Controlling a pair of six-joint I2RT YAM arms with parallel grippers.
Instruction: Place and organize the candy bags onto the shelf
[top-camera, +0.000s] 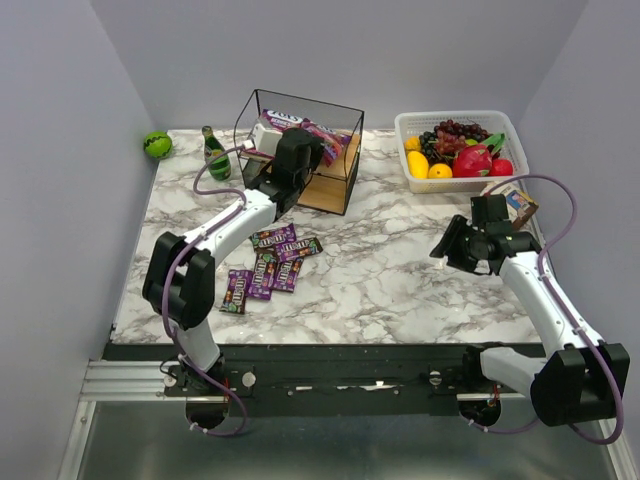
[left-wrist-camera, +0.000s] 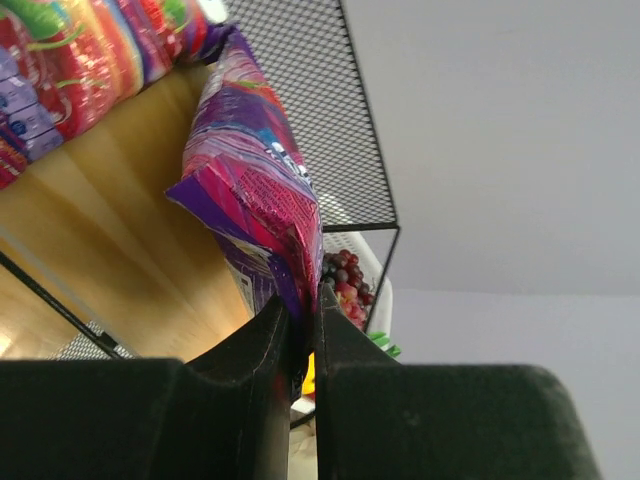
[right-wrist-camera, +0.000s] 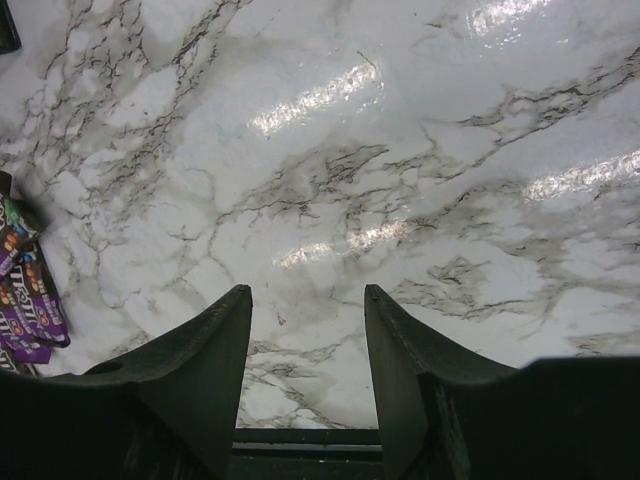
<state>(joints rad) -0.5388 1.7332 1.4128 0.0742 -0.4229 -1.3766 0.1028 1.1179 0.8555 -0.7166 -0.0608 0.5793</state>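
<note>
Clamps left end effector (left-wrist-camera: 303, 325) tight on near edge of FOX'S bag (left-wrist-camera: 250, 180). Points bag's long axis straight away from the fingers, into shelf (left-wrist-camera: 340, 110), above its wooden board (left-wrist-camera: 110, 230). Lies just beside second FOX'S bag (left-wrist-camera: 70, 70), already on shelf. Holds right end effector (right-wrist-camera: 307, 320) apart, empty, over surface (right-wrist-camera: 400, 150) well right of shelf. Leaves M&M's packets (top-camera: 270, 262) in front of shelf, nearer left arm; probably that arm's pick after release.

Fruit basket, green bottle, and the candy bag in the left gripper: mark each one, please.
fruit basket (top-camera: 455, 186), top external view, on its front wall.
green bottle (top-camera: 217, 163), top external view, on its body.
candy bag (left-wrist-camera: 250, 190), left wrist view, on the middle of its face.
</note>
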